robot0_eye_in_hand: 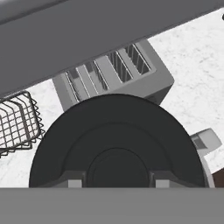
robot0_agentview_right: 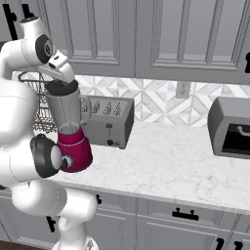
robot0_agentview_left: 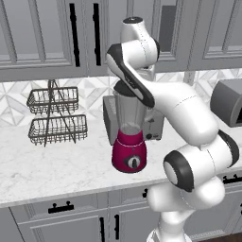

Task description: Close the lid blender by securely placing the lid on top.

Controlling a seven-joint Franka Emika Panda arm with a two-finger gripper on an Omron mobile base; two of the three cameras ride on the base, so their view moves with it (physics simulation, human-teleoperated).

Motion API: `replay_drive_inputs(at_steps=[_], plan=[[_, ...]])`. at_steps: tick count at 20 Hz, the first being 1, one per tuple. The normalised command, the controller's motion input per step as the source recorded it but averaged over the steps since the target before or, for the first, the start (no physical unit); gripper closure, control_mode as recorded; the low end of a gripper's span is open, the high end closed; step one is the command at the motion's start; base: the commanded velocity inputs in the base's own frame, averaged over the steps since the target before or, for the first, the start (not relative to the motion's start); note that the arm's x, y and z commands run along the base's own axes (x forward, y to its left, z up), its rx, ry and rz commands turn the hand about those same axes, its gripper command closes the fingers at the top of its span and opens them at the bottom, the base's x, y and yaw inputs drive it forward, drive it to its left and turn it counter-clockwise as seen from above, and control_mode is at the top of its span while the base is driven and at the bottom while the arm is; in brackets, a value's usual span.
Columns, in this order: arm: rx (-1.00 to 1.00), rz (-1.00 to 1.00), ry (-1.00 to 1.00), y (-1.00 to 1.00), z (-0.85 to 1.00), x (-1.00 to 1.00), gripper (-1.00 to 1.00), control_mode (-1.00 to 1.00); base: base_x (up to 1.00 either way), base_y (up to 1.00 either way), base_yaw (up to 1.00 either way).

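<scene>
I've got the claw [robot0_eye_in_hand: 116, 181] pinched tight on the lid's [robot0_eye_in_hand: 116, 131] centre knob, holding the lid right at the jar rim of the blender [robot0_agentview_left: 129, 142], which stands mid-tabletop [robot0_agentview_left: 56, 165] with the toaster [robot0_agentview_right: 110, 122] behind at 12 o'clock. Placing step, nearly done I think; next I'd press down square, then let go.

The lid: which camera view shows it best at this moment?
The hand view: the lid spreads across it as a broad black disc, seen face-on between the gripper's fingertips. The right base view shows the lid as a thin dark band atop the blender jar; in the left base view the arm largely hides it.
</scene>
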Motion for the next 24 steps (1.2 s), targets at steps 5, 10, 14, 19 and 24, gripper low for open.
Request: replay_drive_inputs(at_steps=[5,10,14,19,24], plan=[[0.00,0.00,0.00,0.01,0.00,0.27,1.00,-1.00,0.00,0.00,0.00],[0.00,0.00,0.00,0.08,-0.05,0.17,1.00,-1.00,0.00,0.00,0.00],[0.00,0.00,0.02,0.00,-0.26,0.00,1.00,-1.00,0.00,0.00,0.00],[0.00,0.00,0.01,0.00,-0.28,0.00,1.00,-1.00,0.00,0.00,0.00],[-0.02,0.00,0.00,0.00,-0.36,-0.16,1.00,-1.00,0.00,0.00,0.00]])
